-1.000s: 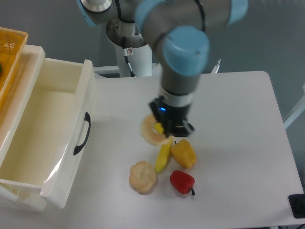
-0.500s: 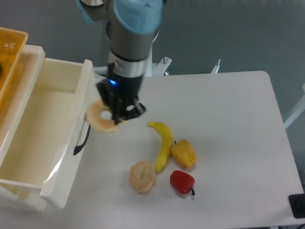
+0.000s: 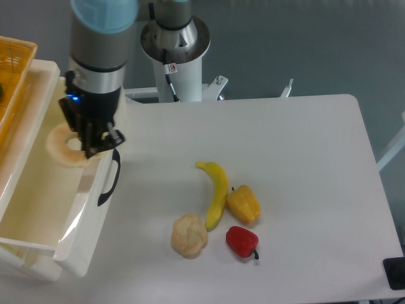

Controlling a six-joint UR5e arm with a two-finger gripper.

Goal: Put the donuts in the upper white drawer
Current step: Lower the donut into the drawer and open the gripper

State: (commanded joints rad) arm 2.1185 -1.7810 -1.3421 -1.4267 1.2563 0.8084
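The pale tan ring donut (image 3: pixel 62 148) hangs in the air over the open upper white drawer (image 3: pixel 38 221), above its right half. My gripper (image 3: pixel 88 147) is shut on the donut's right side, and its fingers cover that edge of the ring. The drawer's front wall with the curved black handle (image 3: pixel 111 178) lies just right of and below the gripper. The drawer's inside shows nothing else in it.
An orange wicker basket (image 3: pixel 11 69) sits at the far left behind the drawer. On the table lie a banana (image 3: pixel 217 192), a yellow pepper (image 3: pixel 244 204), a red pepper (image 3: pixel 242 242) and a lumpy beige cauliflower-like ball (image 3: pixel 188 235).
The gripper has carried the donut leftward from beside the banana and peppers, across the table, past the drawer's front wall to over the drawer's inside.
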